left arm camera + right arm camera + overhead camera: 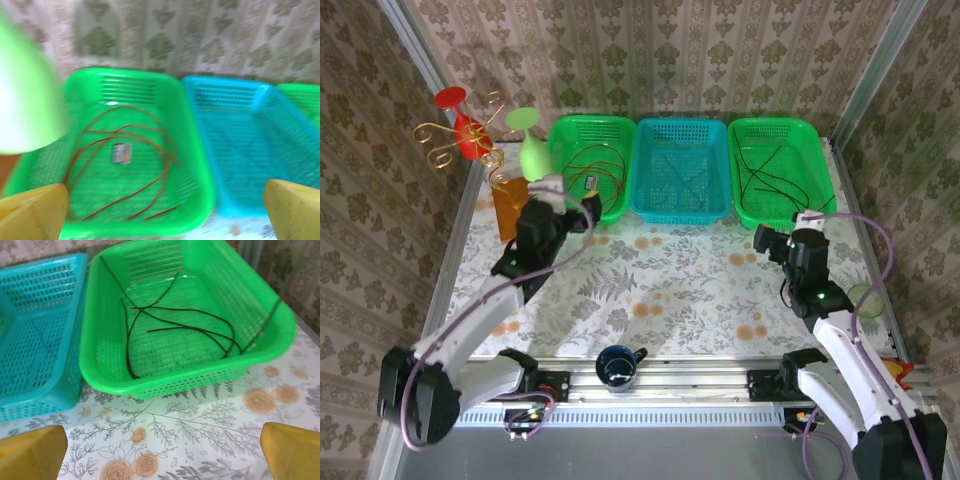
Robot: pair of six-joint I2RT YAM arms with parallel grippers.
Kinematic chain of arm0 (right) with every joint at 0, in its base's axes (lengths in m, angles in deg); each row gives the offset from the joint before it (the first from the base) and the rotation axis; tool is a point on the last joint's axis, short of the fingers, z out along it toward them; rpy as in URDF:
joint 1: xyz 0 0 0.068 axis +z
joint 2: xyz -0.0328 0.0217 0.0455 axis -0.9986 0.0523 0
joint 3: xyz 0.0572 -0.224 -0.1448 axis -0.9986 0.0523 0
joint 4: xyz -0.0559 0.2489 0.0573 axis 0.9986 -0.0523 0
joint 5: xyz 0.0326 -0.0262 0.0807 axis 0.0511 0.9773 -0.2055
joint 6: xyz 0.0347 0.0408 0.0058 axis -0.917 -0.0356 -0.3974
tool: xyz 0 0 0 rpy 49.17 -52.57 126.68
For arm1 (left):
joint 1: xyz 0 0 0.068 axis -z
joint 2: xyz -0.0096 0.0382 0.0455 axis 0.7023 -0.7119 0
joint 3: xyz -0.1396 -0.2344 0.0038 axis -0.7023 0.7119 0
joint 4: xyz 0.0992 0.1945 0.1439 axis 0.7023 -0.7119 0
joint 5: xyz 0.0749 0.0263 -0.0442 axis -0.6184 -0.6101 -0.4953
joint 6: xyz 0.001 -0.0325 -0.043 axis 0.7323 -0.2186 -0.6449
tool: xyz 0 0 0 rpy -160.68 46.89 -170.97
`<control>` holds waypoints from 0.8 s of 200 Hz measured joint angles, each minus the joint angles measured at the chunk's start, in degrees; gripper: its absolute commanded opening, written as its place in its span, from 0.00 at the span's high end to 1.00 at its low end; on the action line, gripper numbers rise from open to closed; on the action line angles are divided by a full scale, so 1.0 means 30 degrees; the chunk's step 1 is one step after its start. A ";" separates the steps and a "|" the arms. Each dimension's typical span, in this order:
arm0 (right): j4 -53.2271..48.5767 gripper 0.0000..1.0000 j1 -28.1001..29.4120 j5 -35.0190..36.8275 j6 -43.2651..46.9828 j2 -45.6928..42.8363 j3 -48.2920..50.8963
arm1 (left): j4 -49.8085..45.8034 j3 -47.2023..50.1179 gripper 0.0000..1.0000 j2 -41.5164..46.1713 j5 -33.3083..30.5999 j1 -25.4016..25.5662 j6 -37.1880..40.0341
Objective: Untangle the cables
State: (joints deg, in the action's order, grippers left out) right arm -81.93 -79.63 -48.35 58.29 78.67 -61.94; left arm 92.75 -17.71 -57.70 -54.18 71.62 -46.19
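Observation:
Red-brown cables (588, 165) lie looped in the left green basket (592, 216); in the left wrist view these cables (166, 165) curl round a small label (121, 152). Black cables (770, 175) lie crossed in the right green basket (785, 222), and the right wrist view has the same cables (190, 329). My left gripper (575, 205) hovers at the left basket's front edge, open and holding nothing (162, 210). In front of the right basket my right gripper (800, 225) stands open over the flowered tablecloth (162, 450).
A blue basket (680, 215) with thin dark strands sits between the green ones. A pale green goblet (532, 150), an orange box (510, 205) and a gold wire stand with a red cup (460, 135) crowd the left arm. A dark cup (618, 365) stands at the near rail.

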 measured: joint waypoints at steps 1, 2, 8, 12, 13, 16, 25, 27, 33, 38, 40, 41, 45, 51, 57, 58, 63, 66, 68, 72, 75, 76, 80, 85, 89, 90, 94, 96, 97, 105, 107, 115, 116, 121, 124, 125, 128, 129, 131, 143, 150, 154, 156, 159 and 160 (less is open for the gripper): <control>0.0117 0.00 0.0022 0.0015 0.0036 0.0058 0.0066 | 0.0000 0.0095 0.00 0.0131 0.0000 -0.0058 0.0058; 0.0335 0.00 0.0066 0.0036 0.0073 0.0189 0.0197 | 0.0000 0.0189 0.00 0.0240 -0.0015 -0.0124 0.0109; 0.1246 0.00 0.0168 0.0182 0.0342 0.0612 0.0648 | -0.0044 0.0976 0.00 0.1158 -0.0102 -0.0590 0.0539; 0.1843 0.00 0.0182 0.0277 0.0466 0.0969 0.0940 | -0.0044 0.1399 0.00 0.1588 -0.0153 -0.0823 0.0743; 0.1945 0.00 0.0182 0.0291 0.0488 0.1035 0.0991 | -0.0066 0.1566 0.00 0.1785 -0.0226 -0.0918 0.0823; 0.2331 0.00 0.0189 0.0350 0.0561 0.1326 0.1173 | -0.0087 0.1872 0.00 0.2164 -0.0277 -0.1107 0.0991; 0.3621 0.00 0.0189 0.0561 0.0845 0.2157 0.1734 | -0.0138 0.2936 0.00 0.3271 -0.0525 -0.1676 0.1443; 0.3905 0.00 0.0189 0.0590 0.0889 0.2346 0.1858 | -0.0160 0.3162 0.00 0.3519 -0.0597 -0.1792 0.1523; 0.4670 0.00 0.0182 0.0692 0.0998 0.2805 0.2193 | -0.0182 0.3759 0.00 0.4102 -0.0707 -0.2091 0.1705; 0.5406 0.00 0.0189 0.0780 0.1158 0.3206 0.2463 | -0.0153 0.4350 0.00 0.4626 -0.0765 -0.2368 0.1902; 0.5588 0.00 0.0182 0.0801 0.1224 0.3330 0.2543 | -0.0168 0.4503 0.00 0.4758 -0.0765 -0.2433 0.1938; 0.5799 0.00 0.0182 0.0831 0.1275 0.3453 0.2608 | -0.0168 0.4656 0.00 0.4903 -0.0787 -0.2506 0.1996; 0.6302 0.00 0.0182 0.0903 0.1362 0.3708 0.2776 | -0.0168 0.5027 0.00 0.5209 -0.0794 -0.2688 0.2084; 0.7060 0.00 0.0182 0.0984 0.1537 0.4116 0.2987 | -0.0109 0.5617 0.00 0.5661 -0.0838 -0.2958 0.2215; 0.7737 0.00 0.0175 0.1027 0.1719 0.4517 0.3155 | -0.0102 0.6156 0.00 0.6047 -0.0867 -0.3184 0.2353; 0.7956 0.00 0.0160 0.1042 0.1785 0.4597 0.3191 | -0.0095 0.6266 0.00 0.6120 -0.0867 -0.3235 0.2368; 0.8488 0.00 0.0138 0.1049 0.1887 0.4932 0.3271 | -0.0080 0.6674 0.00 0.6390 -0.0918 -0.3424 0.2484; 0.8867 0.00 0.0102 0.1064 0.1960 0.5158 0.3308 | -0.0073 0.6878 0.00 0.6506 -0.0925 -0.3512 0.2528; 0.9092 0.00 0.0087 0.1056 0.1974 0.5333 0.3315 | -0.0080 0.7038 0.00 0.6608 -0.0933 -0.3585 0.2550; 0.9493 0.00 0.0087 0.1078 0.2047 0.5603 0.3322 | -0.0007 0.7322 0.00 0.6776 -0.0954 -0.3708 0.2623; 0.9923 0.00 0.0080 0.1093 0.2171 0.5901 0.3322 | 0.0029 0.7497 0.00 0.6870 -0.0984 -0.3796 0.2659; 1.0025 0.00 0.0073 0.1100 0.2193 0.5967 0.3322 | 0.0058 0.7592 0.00 0.6921 -0.0998 -0.3840 0.2688; 1.0520 0.00 0.0036 0.1122 0.2310 0.6280 0.3322 | 0.0153 0.7832 0.00 0.7031 -0.1027 -0.3942 0.2739; 1.1227 0.00 0.0000 0.1173 0.2397 0.6783 0.3315 | 0.0313 0.8080 0.00 0.7125 -0.1086 -0.4058 0.2783; 1.1701 0.00 -0.0007 0.1195 0.2477 0.7176 0.3315 | 0.0430 0.8298 0.00 0.7191 -0.1129 -0.4146 0.2841; 1.1948 0.00 -0.0015 0.1202 0.2514 0.7366 0.3315 | 0.0488 0.8371 0.00 0.7206 -0.1144 -0.4182 0.2856; 1.2480 0.00 -0.0036 0.1260 0.2616 0.7796 0.3315 | 0.0707 0.8575 0.00 0.7220 -0.1195 -0.4255 0.2922; 1.2801 0.00 -0.0051 0.1275 0.2688 0.8102 0.3308 | 0.0867 0.8692 0.00 0.7220 -0.1217 -0.4299 0.2973; 1.2917 0.00 -0.0058 0.1275 0.2710 0.8204 0.3308 | 0.0925 0.8728 0.00 0.7220 -0.1224 -0.4313 0.2987; 1.3952 0.00 -0.0117 0.1348 0.2914 0.9231 0.3300 | 0.1501 0.9129 0.00 0.7162 -0.1290 -0.4437 0.3177; 1.4171 0.00 -0.0131 0.1355 0.2965 0.9500 0.3300 | 0.1654 0.9238 0.00 0.7147 -0.1290 -0.4459 0.3220; 1.5074 0.00 -0.0131 0.1413 0.3169 1.0564 0.3300 | 0.2288 0.9588 0.00 0.7002 -0.1304 -0.4546 0.3497; 1.5154 0.00 -0.0138 0.1413 0.3191 1.0659 0.3300 | 0.2390 0.9646 0.00 0.6965 -0.1304 -0.4546 0.3555; 1.5701 0.00 -0.0168 0.1421 0.3279 1.1278 0.3300 | 0.2783 0.9828 0.00 0.6783 -0.1333 -0.4597 0.3752; 1.5941 0.00 -0.0182 0.1421 0.3344 1.1613 0.3286 | 0.2965 0.9908 0.00 0.6659 -0.1333 -0.4641 0.3869; 1.6072 0.00 -0.0182 0.1421 0.3381 1.1759 0.3286 | 0.3053 0.9938 0.00 0.6594 -0.1333 -0.4656 0.3920; 1.6254 0.00 -0.0204 0.1413 0.3402 1.2029 0.3279 | 0.3235 0.9996 0.00 0.6462 -0.1348 -0.4663 0.4036; 1.6305 0.00 -0.0211 0.1413 0.3417 1.2138 0.3271 | 0.3271 1.0010 0.00 0.6426 -0.1348 -0.4670 0.4058; 1.6356 0.00 -0.0211 0.1406 0.3453 1.2284 0.3257 | 0.3410 1.0047 0.00 0.6295 -0.1341 -0.4692 0.4124; 1.6560 0.00 -0.0255 0.1319 0.3548 1.2662 0.3264 | 0.4269 1.0185 0.00 0.5508 -0.1341 -0.4896 0.4524; 1.6874 0.00 -0.0335 0.1188 0.3643 1.2706 0.3264 | 0.4925 1.0273 0.00 0.4940 -0.1348 -0.5034 0.4707; 1.7070 0.00 -0.0393 0.1100 0.3679 1.2706 0.3264 | 0.5326 1.0338 0.00 0.4634 -0.1341 -0.5129 0.4779; 1.7187 0.00 -0.0415 0.1078 0.3687 1.2706 0.3264 | 0.5603 1.0382 0.00 0.4437 -0.1341 -0.5187 0.4801; 1.7354 0.00 -0.0452 0.1020 0.3723 1.2706 0.3264 | 0.6054 1.0448 0.00 0.4109 -0.1326 -0.5275 0.4867; 1.7391 0.00 -0.0459 0.0998 0.3738 1.2706 0.3264 | 0.6149 1.0462 0.00 0.4036 -0.1333 -0.5297 0.4867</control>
State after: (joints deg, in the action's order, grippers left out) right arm -29.76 -81.01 -45.36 69.51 116.79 -52.15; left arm 111.19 13.68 -45.59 -58.18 55.73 -31.59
